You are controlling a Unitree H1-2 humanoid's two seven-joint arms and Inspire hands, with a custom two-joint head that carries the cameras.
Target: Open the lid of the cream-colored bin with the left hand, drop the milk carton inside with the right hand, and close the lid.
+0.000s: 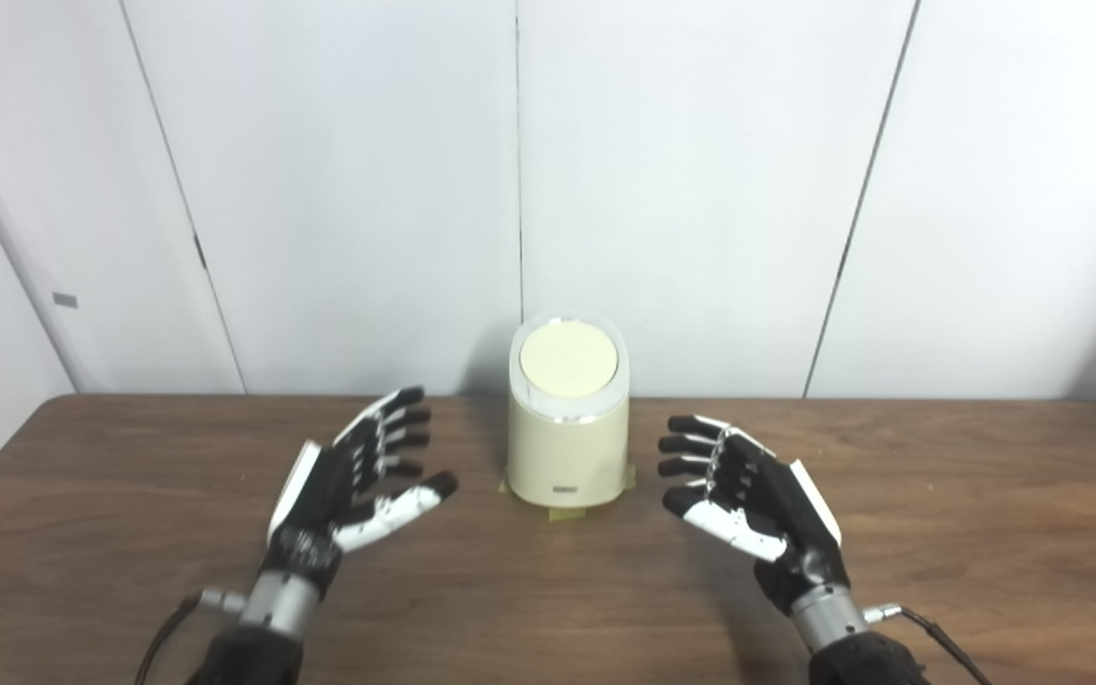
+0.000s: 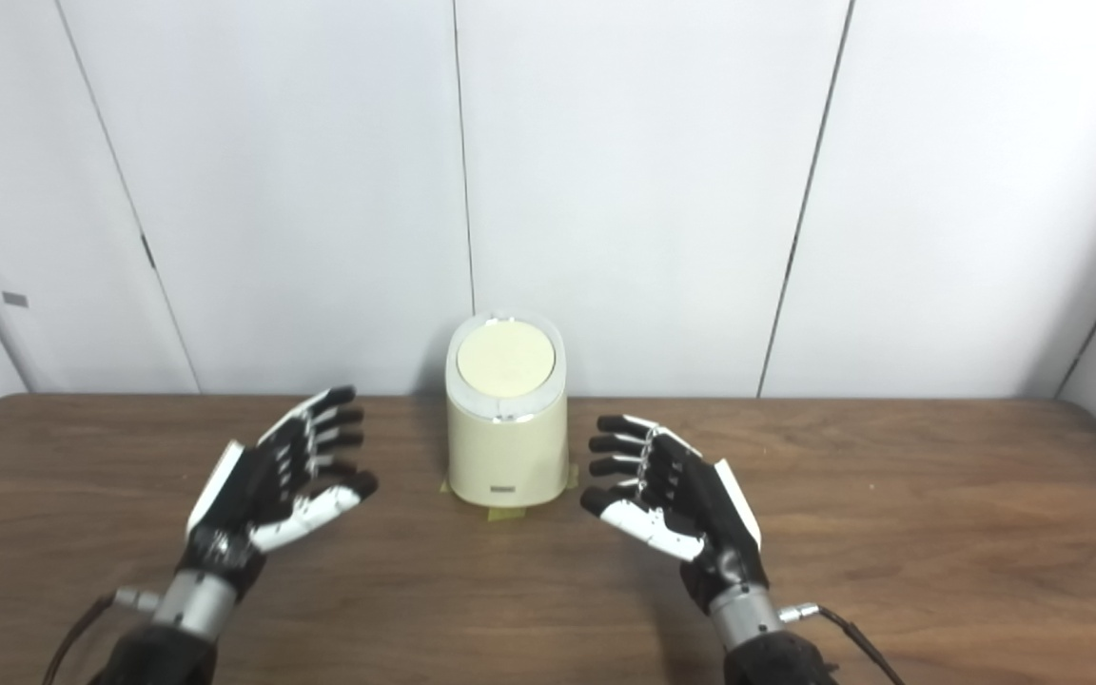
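A cream-colored bin [image 1: 567,447] stands upright on the wooden table [image 1: 82,533], near its far edge, on bits of tape. Its round lid [image 1: 568,359] lies shut, tilted toward me. My left hand [image 1: 358,476] hovers left of the bin, palm turned inward, fingers spread and holding nothing. To the right of the bin my right hand [image 1: 748,490] mirrors it, open and apart from the bin. No milk carton shows in either view.
White wall panels [image 1: 700,190] rise just behind the table's far edge. Cables [image 1: 938,633] run from both wrists toward the bottom edge. Bare wood spreads to the left and right of the hands.
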